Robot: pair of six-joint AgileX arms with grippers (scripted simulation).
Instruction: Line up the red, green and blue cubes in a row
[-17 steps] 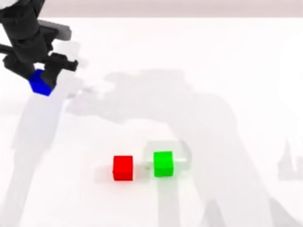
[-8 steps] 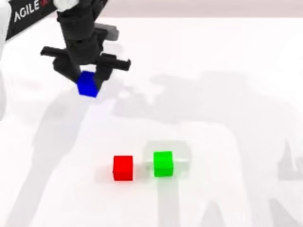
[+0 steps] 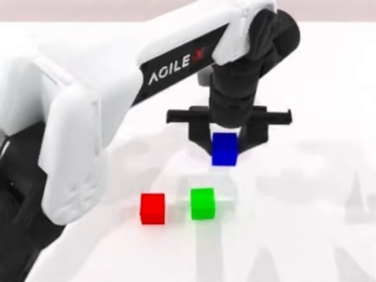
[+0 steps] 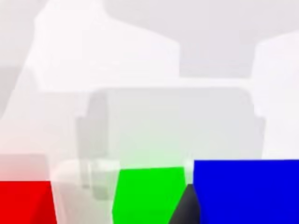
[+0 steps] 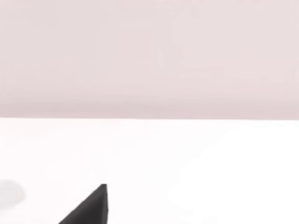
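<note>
The blue cube [image 3: 224,148] hangs above the table with my left gripper [image 3: 225,145] shut on it, just behind and slightly right of the green cube [image 3: 202,203]. The red cube [image 3: 153,208] rests on the table to the left of the green one, a small gap between them. In the left wrist view the blue cube [image 4: 247,191] fills the near corner, with the green cube [image 4: 147,196] and red cube [image 4: 23,203] to its left. My right arm is out of the top view; only a dark tip of the right gripper [image 5: 91,210] shows in its wrist view.
The white left arm [image 3: 88,117] reaches across the table's left half and covers that area from above. White tabletop [image 3: 305,235] lies to the right of the green cube. The right wrist view shows only bare table, a pale wall and a dark tip of the right gripper.
My left gripper has carried the blue cube from the far left rightwards and nearer, to just behind the green cube. The red and green cubes have not moved.
</note>
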